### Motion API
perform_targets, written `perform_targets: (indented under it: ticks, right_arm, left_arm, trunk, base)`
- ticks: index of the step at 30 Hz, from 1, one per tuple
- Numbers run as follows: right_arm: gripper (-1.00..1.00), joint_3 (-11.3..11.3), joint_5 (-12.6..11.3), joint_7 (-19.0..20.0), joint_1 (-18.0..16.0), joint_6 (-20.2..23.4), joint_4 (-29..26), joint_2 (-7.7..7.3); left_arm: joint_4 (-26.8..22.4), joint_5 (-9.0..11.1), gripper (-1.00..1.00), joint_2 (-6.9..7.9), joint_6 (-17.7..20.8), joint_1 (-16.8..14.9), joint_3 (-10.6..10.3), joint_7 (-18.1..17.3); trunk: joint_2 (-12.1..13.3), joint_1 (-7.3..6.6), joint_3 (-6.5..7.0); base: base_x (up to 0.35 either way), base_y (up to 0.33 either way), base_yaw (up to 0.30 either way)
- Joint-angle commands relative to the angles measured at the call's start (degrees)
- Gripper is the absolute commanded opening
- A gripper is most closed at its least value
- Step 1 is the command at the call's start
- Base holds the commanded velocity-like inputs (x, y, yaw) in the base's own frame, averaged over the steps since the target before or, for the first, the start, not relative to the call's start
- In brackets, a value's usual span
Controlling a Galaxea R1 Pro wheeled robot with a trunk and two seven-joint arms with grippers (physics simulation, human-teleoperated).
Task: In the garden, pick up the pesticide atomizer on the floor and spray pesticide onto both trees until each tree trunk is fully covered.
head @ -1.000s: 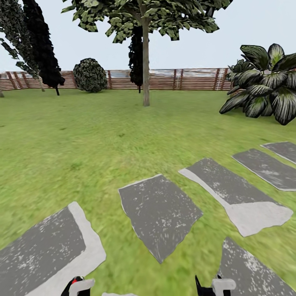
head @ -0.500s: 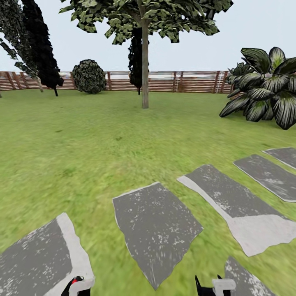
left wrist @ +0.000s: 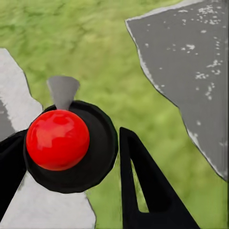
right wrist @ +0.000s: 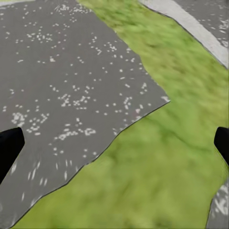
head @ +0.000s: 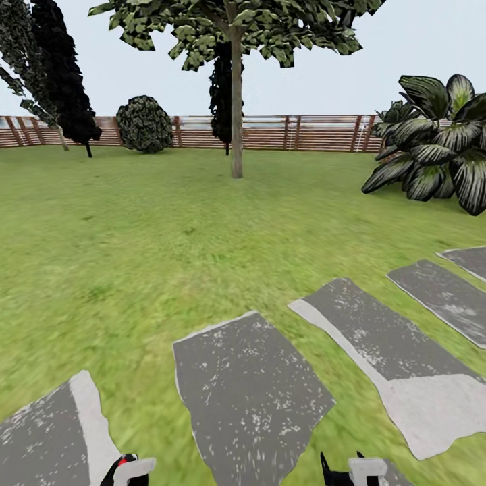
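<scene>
Facing the garden's lawn (head: 169,223), the robot looked over grass ringed by a brown slatted fence (head: 324,131). One tall tree (head: 236,27) stood well ahead, near the fence. Its straight, bare tree trunk (head: 236,115) rose upright from the grass to a leafy crown. Dark conifers (head: 64,74) lined the far left, a round bush (head: 145,123) sat by the fence, and a broad-leaved palm-like plant (head: 439,135) filled the right. Grey stepping stones (head: 250,398) crossed the grass just in front of the robot.

The pick-up looked finished and the approach to that tree appeared to be in hand. The trunk was too far off to spray. The next move would call for driving across the grass until the trunk stood near, then raising the left arm to aim at the bark.

The right gripper (right wrist: 114,143) hung over a stone's edge with its fingers wide apart and nothing between them. The left gripper (left wrist: 69,136) appeared clamped on the pesticide atomizer (left wrist: 71,148), a finger on either side of its round black body, low at the robot's left over the grass and the stones.

The atomizer's red knob (left wrist: 57,139) faced the wrist camera, so its long axis seemingly ran along the fingers. Its grey tapered nozzle (left wrist: 63,90) jutted sideways from the body, apparently out over the grass and not yet toward any trunk.
</scene>
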Motion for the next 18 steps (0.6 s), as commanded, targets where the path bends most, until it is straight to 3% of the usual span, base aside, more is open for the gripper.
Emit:
perform_targets:
  ticks: [1, 18]
  right_arm:
    - [1.0, 0.0, 0.0, 0.0, 0.0, -0.2, 0.0, 0.0]
    - [1.0, 0.0, 0.0, 0.0, 0.0, -0.2, 0.0, 0.0]
  left_arm:
    - [0.0, -0.4, -1.0, -0.03, -0.2, 0.0, 0.2, 0.2]
    - [0.0, -0.4, -1.0, -0.03, -0.2, 0.0, 0.3, 0.2]
  trunk:
    - [0.0, 0.02, -0.05]
    - [0.0, 0.02, -0.05]
  base:
    - [0.33, -0.111, 0.0]
    - [0.33, -0.111, 0.0]
